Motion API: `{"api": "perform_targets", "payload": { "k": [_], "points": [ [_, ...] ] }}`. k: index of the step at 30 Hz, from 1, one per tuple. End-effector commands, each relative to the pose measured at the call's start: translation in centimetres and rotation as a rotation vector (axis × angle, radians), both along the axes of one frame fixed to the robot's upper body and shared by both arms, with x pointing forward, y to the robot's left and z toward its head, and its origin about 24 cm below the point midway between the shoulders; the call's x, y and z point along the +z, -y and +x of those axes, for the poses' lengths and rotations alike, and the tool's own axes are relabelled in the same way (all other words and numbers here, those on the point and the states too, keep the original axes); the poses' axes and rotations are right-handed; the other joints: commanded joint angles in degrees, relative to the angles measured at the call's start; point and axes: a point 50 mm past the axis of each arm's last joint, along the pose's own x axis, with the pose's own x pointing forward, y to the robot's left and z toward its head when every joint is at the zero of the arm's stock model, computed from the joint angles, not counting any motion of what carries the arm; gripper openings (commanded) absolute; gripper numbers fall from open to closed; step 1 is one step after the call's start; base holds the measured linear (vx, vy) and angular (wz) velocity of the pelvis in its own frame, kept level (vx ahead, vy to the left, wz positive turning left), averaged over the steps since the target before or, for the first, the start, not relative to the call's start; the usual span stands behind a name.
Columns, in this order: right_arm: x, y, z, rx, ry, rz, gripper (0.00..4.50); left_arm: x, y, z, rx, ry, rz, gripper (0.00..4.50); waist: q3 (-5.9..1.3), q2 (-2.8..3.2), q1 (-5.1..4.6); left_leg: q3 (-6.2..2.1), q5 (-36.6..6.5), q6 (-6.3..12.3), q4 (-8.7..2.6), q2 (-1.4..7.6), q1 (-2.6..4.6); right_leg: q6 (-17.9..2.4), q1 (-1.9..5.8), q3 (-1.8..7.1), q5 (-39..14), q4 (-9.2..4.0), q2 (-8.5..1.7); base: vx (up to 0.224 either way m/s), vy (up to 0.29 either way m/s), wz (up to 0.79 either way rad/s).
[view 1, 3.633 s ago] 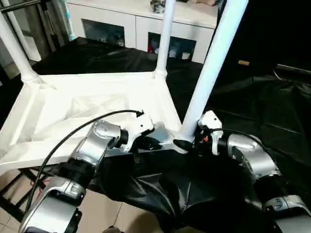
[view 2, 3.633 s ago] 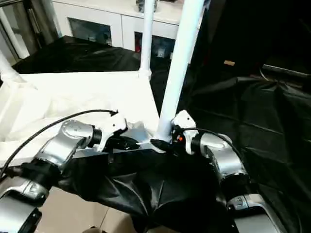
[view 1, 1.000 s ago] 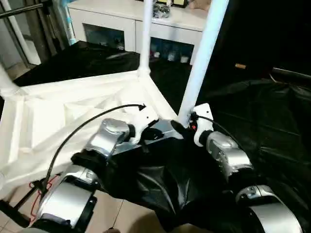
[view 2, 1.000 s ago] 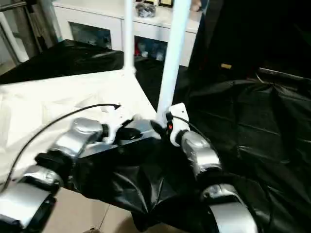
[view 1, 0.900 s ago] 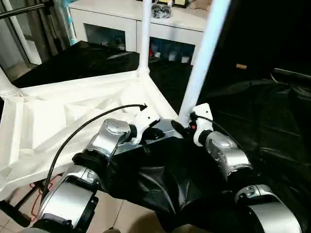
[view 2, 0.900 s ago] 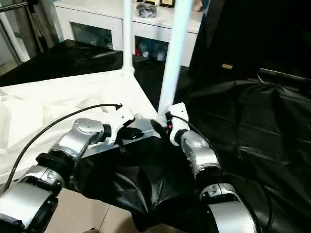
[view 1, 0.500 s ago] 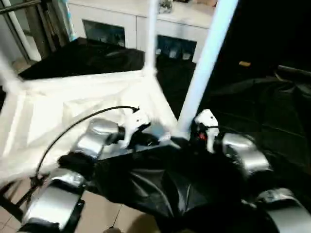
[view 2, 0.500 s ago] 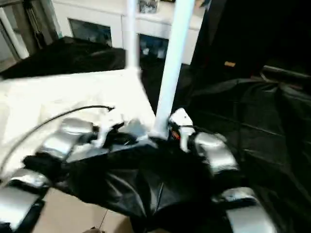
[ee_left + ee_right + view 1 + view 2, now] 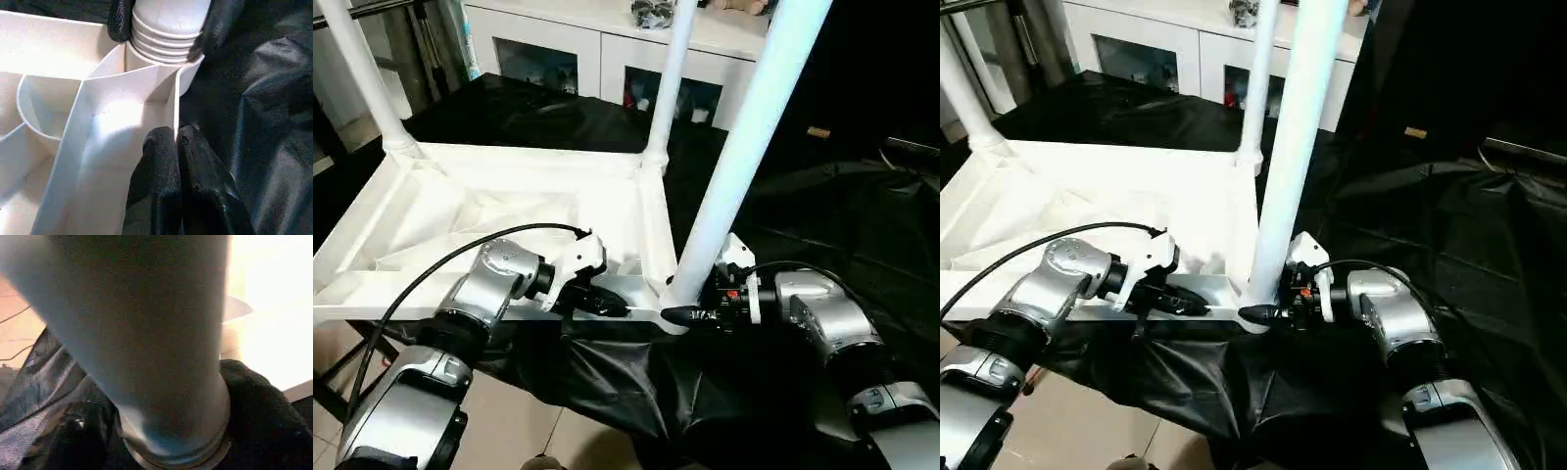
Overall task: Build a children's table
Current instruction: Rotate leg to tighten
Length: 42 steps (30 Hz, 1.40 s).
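The children's table lies upside down: its white tabletop shows its ribbed underside. Three white legs stand up from its corner sockets, at the far left, far right and near right. My left gripper is shut on the thin near rim, close to the near right corner; in the left wrist view its fingers pinch that wall. My right gripper grips the ribbed base of the near right leg, its black fingers pressed on both sides.
Black cloth covers the surface under and to the right of the tabletop and hangs over the near edge. A white glass-door cabinet stands behind. Tiled floor shows below the near edge. A black cable arcs over my left forearm.
The tabletop has turned, so it now looks squarer. My right forearm has swung out to the right while its gripper stays at the leg's base. The left gripper keeps the rim.
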Motion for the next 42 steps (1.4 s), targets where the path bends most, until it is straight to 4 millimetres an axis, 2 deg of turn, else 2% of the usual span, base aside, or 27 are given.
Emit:
{"api": "perform_targets", "payload": {
  "k": [1,3,7,9,11,12,14,15,17,18,20,21,23,26,28,31,32,33,34,37,38,40,42],
  "points": [
    [-0.2,-1.0,-0.7,0.090,-0.028,0.019,2.88,-0.5,-0.1,-0.1,0.017,-0.012,0.017,0.00,-3.41,0.11,0.05,0.13,-11.2,2.10,-3.21,1.64,0.44,-12.7,2.96,2.46,-7.4,-3.77,-3.73,0.000,0.000,0.00],
    [-0.3,-1.1,-0.8,0.086,-0.028,0.020,2.79,-0.6,0.0,-0.1,0.037,-0.001,0.018,0.00,-3.43,0.03,0.06,0.17,-10.9,2.18,-3.14,1.59,0.37,-12.9,2.99,2.45,-6.7,-3.69,-3.75,0.000,0.000,0.00],
    [-0.9,-1.5,-0.4,-0.004,-0.009,0.013,2.73,-0.7,0.6,0.6,0.133,0.040,0.011,0.00,-3.28,-0.04,0.09,0.15,-11.9,1.92,-3.24,1.62,0.40,-12.4,2.89,2.44,-9.1,-3.98,-3.87,0.000,0.000,0.00],
    [-1.7,-1.9,0.4,-0.154,0.021,-0.027,2.72,-0.8,1.2,1.3,0.222,0.067,0.009,0.00,-2.96,0.03,-0.15,0.01,-14.5,0.73,-3.55,1.49,0.58,-11.1,2.62,2.49,-14.5,-4.58,-4.01,0.000,0.000,0.00],
    [-2.4,-2.3,1.4,-0.336,0.035,-0.060,2.72,-0.8,1.9,1.9,0.303,0.084,0.004,0.00,-2.64,0.13,-0.69,-0.36,-18.1,-1.39,-3.92,1.40,1.00,-8.9,2.13,2.55,-22.6,-5.35,-4.29,0.000,0.000,0.00],
    [-2.8,-2.5,1.8,-0.438,0.025,-0.065,2.71,-0.8,2.5,2.2,0.344,0.087,-0.001,0.00,-2.87,0.32,-0.92,-0.67,-18.7,-2.10,-4.04,1.30,0.94,-8.0,2.40,2.45,-24.4,-5.34,-4.31,0.000,0.000,0.00],
    [-3.1,-2.8,2.2,-0.526,0.010,-0.066,2.70,-0.8,3.1,2.5,0.386,0.093,-0.001,0.00,-2.84,0.18,-1.57,-0.74,-19.1,-2.30,-4.16,1.35,0.93,-7.9,2.29,2.45,-23.5,-5.52,-4.21,0.000,0.000,0.00],
    [-3.4,-3.3,2.2,-0.556,-0.006,-0.060,2.69,-0.9,3.7,2.7,0.419,0.096,0.003,0.00,-2.87,0.31,-1.67,-0.67,-19.4,-2.08,-4.09,1.32,1.01,-8.0,2.25,2.46,-23.0,-5.52,-4.12,0.000,0.000,0.00],
    [-3.6,-4.0,2.4,-0.610,-0.023,-0.060,2.69,-0.9,4.7,3.1,0.472,0.109,0.004,0.00,-2.89,0.17,-1.88,-0.46,-19.3,-1.30,-3.95,1.24,1.04,-8.8,2.14,2.62,-20.7,-5.50,-3.94,0.000,0.000,0.00],
    [-3.8,-4.2,2.5,-0.649,-0.039,-0.067,2.69,-0.8,5.1,3.2,0.486,0.113,0.001,0.00,-2.97,0.70,-1.76,-0.36,-19.2,-1.11,-3.83,1.18,1.24,-9.3,2.05,2.74,-19.6,-5.55,-3.97,0.000,0.000,0.00],
    [-3.9,-5.2,2.8,-0.706,-0.049,-0.079,2.69,-0.7,6.1,3.3,0.500,0.125,-0.008,0.00,-3.01,0.45,-1.86,-0.44,-18.5,-1.01,-3.95,1.14,0.92,-9.5,2.37,2.60,-18.5,-5.34,-3.87,0.000,0.000,0.00],
    [-3.9,-5.6,2.8,-0.689,-0.052,-0.068,3.03,-0.7,6.3,3.3,0.494,0.125,-0.013,0.00,-3.09,0.65,-1.73,-0.35,-18.3,-0.86,-3.83,1.16,1.06,-9.6,2.24,2.68,-17.7,-5.34,-3.90,0.000,0.000,0.00],
    [-3.8,-6.6,2.6,-0.644,-0.053,-0.046,3.40,-0.6,6.8,3.2,0.480,0.116,-0.036,0.00,-3.16,0.62,-1.68,-0.36,-17.5,-0.48,-3.84,1.15,0.70,-9.8,2.58,2.65,-15.7,-5.14,-3.86,0.000,0.000,0.00],
    [-3.6,-6.9,2.6,-0.603,-0.038,-0.054,3.60,-0.6,6.9,2.9,0.458,0.097,-0.068,0.00,-3.15,0.35,-1.77,-0.30,-17.1,-0.01,-3.84,1.19,0.71,-10.0,2.63,2.64,-14.8,-5.08,-3.83,0.000,0.000,0.00],
    [-3.6,-6.7,2.7,-0.609,-0.022,-0.068,3.83,-0.6,6.9,2.8,0.445,0.101,-0.067,0.00,-3.06,0.53,-1.78,-0.33,-17.5,-0.08,-3.91,1.20,0.72,-9.9,2.54,2.63,-15.8,-5.16,-3.91,0.000,0.000,0.00],
    [-3.0,-6.0,2.9,-0.542,0.052,-0.075,3.83,-0.5,6.2,2.6,0.386,0.117,-0.082,0.00,-2.98,0.42,-1.83,-0.42,-19.0,-0.03,-4.00,1.23,0.73,-9.2,2.45,2.61,-18.7,-5.49,-4.04,0.000,0.000,0.00],
    [-3.0,-6.0,2.9,-0.542,0.052,-0.075,3.83,-0.5,6.2,2.6,0.386,0.117,-0.082,0.00,-3.02,0.40,-1.82,-0.43,-18.7,0.05,-4.02,1.28,0.63,-9.0,2.54,2.66,-18.4,-5.41,-4.02,0.000,0.000,0.00],
    [-2.3,-5.6,2.6,-0.430,0.106,-0.031,3.83,-0.6,5.6,2.2,0.336,0.101,-0.085,0.00,-3.01,0.20,-1.85,-0.39,-18.4,0.13,-4.03,1.28,0.65,-9.0,2.50,2.66,-18.0,-5.39,-3.95,0.000,0.000,0.00],
    [-2.2,-5.6,2.6,-0.420,0.111,-0.027,3.83,-0.6,5.5,2.2,0.331,0.100,-0.085,0.00,-3.06,0.11,-1.60,-0.37,-18.0,0.79,-3.88,1.30,0.52,-9.2,2.76,2.62,-17.5,-5.36,-4.15,0.000,0.000,0.00],
    [-1.4,-4.6,1.8,-0.244,0.144,0.021,3.83,-0.6,4.3,1.4,0.228,0.076,-0.088,0.00,-3.24,0.09,-1.47,-0.16,-14.3,2.31,-3.65,1.25,0.24,-10.3,3.06,2.69,-12.4,-4.83,-3.93,0.000,0.000,0.00],
    [-1.2,-4.1,1.6,-0.205,0.138,0.025,3.83,-0.5,3.8,1.2,0.198,0.072,-0.087,0.00,-3.41,0.09,-1.41,-0.11,-12.4,2.98,-3.49,1.38,0.11,-11.2,3.26,2.67,-8.9,-4.35,-3.86,0.000,0.000,0.00],
    [-1.0,-3.5,1.3,-0.153,0.131,0.027,3.83,-0.5,3.2,1.0,0.163,0.064,-0.083,0.00,-3.44,0.25,-1.28,0.13,-10.7,3.78,-3.27,1.42,0.16,-12.5,3.18,2.52,-5.1,-3.91,-3.52,0.000,0.000,0.00],
    [-0.9,-2.8,1.0,-0.107,0.118,0.021,3.83,-0.5,2.6,0.8,0.135,0.060,-0.075,0.00,-3.48,0.26,-1.20,0.21,-10.1,4.23,-3.14,1.47,0.10,-13.5,3.21,2.43,-3.5,-3.64,-3.52,0.000,0.000,0.00]
  ]
}}
